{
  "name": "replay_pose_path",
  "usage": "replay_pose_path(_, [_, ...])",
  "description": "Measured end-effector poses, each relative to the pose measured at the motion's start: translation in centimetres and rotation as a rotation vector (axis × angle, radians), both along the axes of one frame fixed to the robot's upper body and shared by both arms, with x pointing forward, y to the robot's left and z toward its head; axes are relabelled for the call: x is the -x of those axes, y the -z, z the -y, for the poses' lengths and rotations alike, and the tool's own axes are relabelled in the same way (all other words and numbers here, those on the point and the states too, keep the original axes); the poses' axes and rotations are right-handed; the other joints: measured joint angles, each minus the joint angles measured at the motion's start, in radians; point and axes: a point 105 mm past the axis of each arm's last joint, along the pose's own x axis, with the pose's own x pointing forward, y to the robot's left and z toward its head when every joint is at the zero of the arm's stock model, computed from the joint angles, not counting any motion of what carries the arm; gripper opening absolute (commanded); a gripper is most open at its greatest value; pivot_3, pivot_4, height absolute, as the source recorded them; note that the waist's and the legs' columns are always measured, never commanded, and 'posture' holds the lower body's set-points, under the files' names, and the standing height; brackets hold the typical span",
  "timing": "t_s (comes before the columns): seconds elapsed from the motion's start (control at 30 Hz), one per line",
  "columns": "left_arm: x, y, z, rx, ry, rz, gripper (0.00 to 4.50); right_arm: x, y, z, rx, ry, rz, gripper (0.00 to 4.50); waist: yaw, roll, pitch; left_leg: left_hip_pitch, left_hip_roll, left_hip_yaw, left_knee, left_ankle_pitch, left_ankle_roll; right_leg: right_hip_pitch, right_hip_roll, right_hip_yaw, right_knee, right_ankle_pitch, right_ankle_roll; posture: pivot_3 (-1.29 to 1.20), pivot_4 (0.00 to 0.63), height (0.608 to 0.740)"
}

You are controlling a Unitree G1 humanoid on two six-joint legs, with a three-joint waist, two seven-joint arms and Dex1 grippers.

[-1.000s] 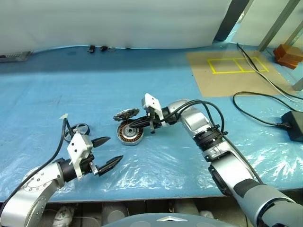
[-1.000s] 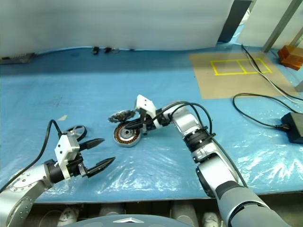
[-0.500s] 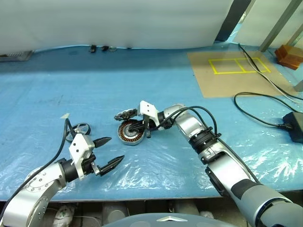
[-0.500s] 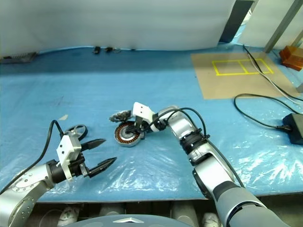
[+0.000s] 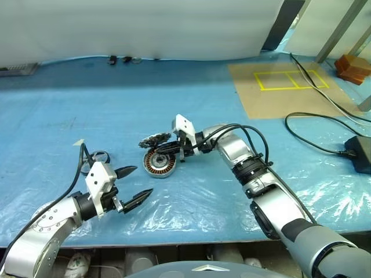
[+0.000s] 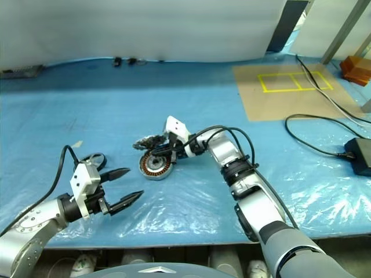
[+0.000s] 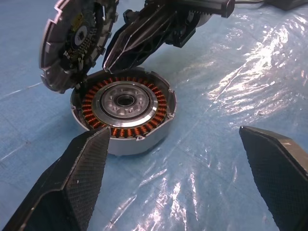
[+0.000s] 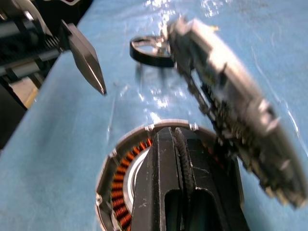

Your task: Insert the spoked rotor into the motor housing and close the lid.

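While open, motor housing (image 5: 159, 163) under right tool (image 5: 164, 149)

Bright, even overhead light; glare on the crinkled clear plastic sheet (image 5: 191, 202); right wrist view motion-blurred.

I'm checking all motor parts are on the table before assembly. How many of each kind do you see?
Motor housing, open, copper windings showing: 1
Lid, tilted up at the housing's far rim: 1
Spoked rotor, lying on the blue sheet apart from the housing: 1
Total: 3
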Motion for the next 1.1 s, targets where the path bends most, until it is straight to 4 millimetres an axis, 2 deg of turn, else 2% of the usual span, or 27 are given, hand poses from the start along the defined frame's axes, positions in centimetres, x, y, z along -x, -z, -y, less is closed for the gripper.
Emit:
replay_pose_path(0.13, [0.0,0.0,-0.1,0.0,-0.001,-0.001,4.5,0.2,0.4,0.1,0.02,-0.005,0.01,0.03,0.0,0.0,0.0,-0.001,0.0,0.0,0.0,0.0,0.0,-0.001,0.0,0.0,-0.001,0.0,0.0,0.0,0.15,0.74])
replay_pose_path(0.3, [0.0,0.0,-0.1,-0.006,0.001,-0.004,4.5,0.6,3.3,-0.1,0.137,-0.02,0.027,0.03,-0.001,0.0,0.0,-0.001,0.0,0.0,0.0,-0.002,-0.003,0.0,0.0,0.0,0.0,0.0,0.0,0.0,0.15,0.74])
replay_pose_path(0.43, [0.1,0.1,-0.2,-0.007,0.001,-0.007,4.5,0.3,3.5,-0.4,0.165,-0.039,0.122,0.03,-0.002,0.0,0.0,0.004,0.0,0.0,0.0,-0.002,-0.004,0.005,0.0,0.0,0.0,0.0,0.0,0.0,0.15,0.74])
replay_pose_path(0.63, [0.0,0.1,-0.4,-0.011,-0.015,-0.013,4.5,0.0,3.2,0.0,0.141,-0.019,0.103,0.03,-0.002,0.0,0.0,0.006,0.0,0.0,0.0,-0.002,-0.003,0.006,0.0,0.0,0.0,0.0,0.0,0.0,0.15,0.74])
replay_pose_path(0.73, [-0.2,-0.1,-1.4,-0.017,-0.05,-0.012,4.5,-0.3,1.8,1.4,0.084,0.015,0.003,0.03,0.004,0.0,0.0,0.003,0.0,0.0,0.001,-0.002,-0.003,0.003,0.0,0.0,0.0,0.0,0.0,0.0,0.15,0.74])
replay_pose_path(0.9, [-0.9,-1.8,-3.2,-0.042,-0.096,0.008,4.5,-0.2,-0.6,5.1,0.079,0.016,-0.007,0.03,0.005,0.0,0.0,0.001,0.0,0.0,-0.001,0.0,-0.001,0.001,0.0,-0.001,-0.001,0.0,0.0,0.0,0.15,0.74])
replay_pose_path(1.1, [-4.2,-6.5,-8.6,-0.184,-0.216,0.082,4.5,1.0,0.2,8.7,0.147,0.059,-0.016,0.03,0.005,-0.001,0.0,0.001,0.0,0.0,0.0,-0.002,-0.003,0.001,0.0,0.0,0.0,0.0,0.0,0.0,0.15,0.74])
